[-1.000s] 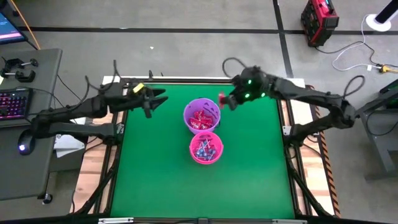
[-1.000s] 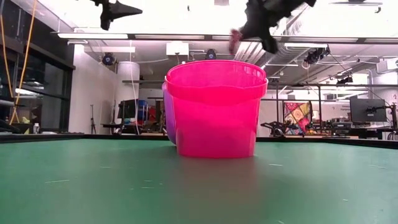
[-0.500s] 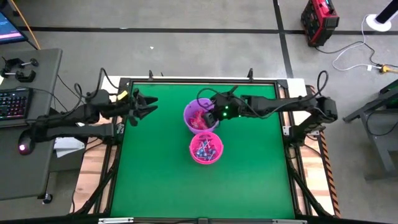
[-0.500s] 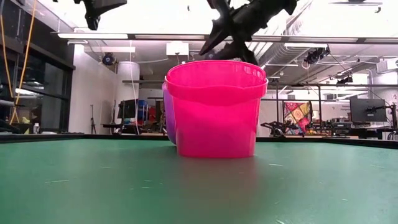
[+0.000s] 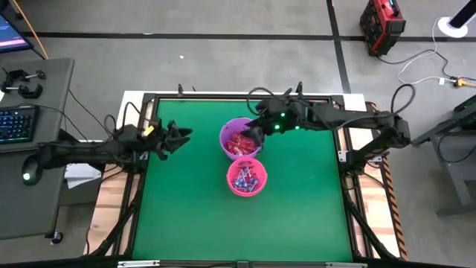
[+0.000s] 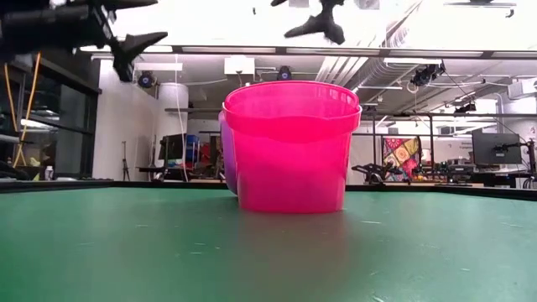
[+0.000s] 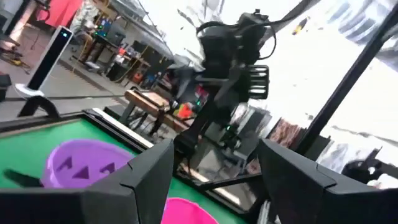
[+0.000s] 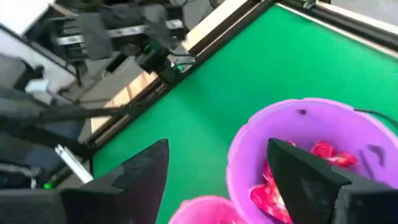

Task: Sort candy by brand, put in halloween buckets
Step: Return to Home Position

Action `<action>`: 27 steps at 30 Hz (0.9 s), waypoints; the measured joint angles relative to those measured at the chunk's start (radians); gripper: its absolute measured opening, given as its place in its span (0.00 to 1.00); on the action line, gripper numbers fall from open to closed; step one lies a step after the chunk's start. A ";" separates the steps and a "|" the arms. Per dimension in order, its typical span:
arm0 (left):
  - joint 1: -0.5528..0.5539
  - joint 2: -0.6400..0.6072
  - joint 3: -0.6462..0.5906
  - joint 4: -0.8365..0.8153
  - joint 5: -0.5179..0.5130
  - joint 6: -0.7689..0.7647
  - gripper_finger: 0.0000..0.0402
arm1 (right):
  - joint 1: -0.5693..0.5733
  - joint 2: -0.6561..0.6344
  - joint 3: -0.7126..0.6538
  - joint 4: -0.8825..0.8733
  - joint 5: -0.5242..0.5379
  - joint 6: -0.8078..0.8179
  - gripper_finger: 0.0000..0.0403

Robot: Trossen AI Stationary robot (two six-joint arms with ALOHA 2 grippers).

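The purple bucket (image 5: 241, 138) stands at the table's middle and holds red candy packets (image 8: 292, 177). The pink bucket (image 5: 246, 177) stands just nearer and holds blue-headed lollipops (image 5: 245, 179). In the low view the pink bucket (image 6: 289, 147) hides nearly all of the purple one (image 6: 223, 159). My right gripper (image 5: 256, 128) hangs open above the purple bucket's far right rim, with nothing between its fingers (image 8: 217, 146). My left gripper (image 5: 186, 134) hovers open and empty, to the left of the purple bucket and above the table.
Green mat (image 5: 193, 208) lies bare around the two buckets, to the left, right and near side. A black frame (image 5: 238, 95) borders the table. Beyond the left edge stands a desk with a keyboard (image 5: 16, 123).
My right gripper carried a red packet from the far right to over the purple bucket, opened, and pulled back a little. The packet is no longer between its fingers. My left gripper has come down and moved toward the near left, staying open.
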 joint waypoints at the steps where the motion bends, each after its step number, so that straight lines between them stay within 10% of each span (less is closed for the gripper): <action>1: -0.007 -0.001 -0.033 0.043 -0.015 -0.017 0.56 | 0.001 -0.007 0.026 -0.045 0.006 -0.017 0.64; 16: -0.045 -0.010 -0.158 0.057 -0.104 -0.014 0.29 | 0.239 -0.135 0.021 -0.424 0.129 -0.061 0.12; 27: -0.044 -0.008 -0.158 0.030 -0.103 -0.013 0.13 | 0.290 -0.639 -0.752 0.341 0.155 0.032 0.01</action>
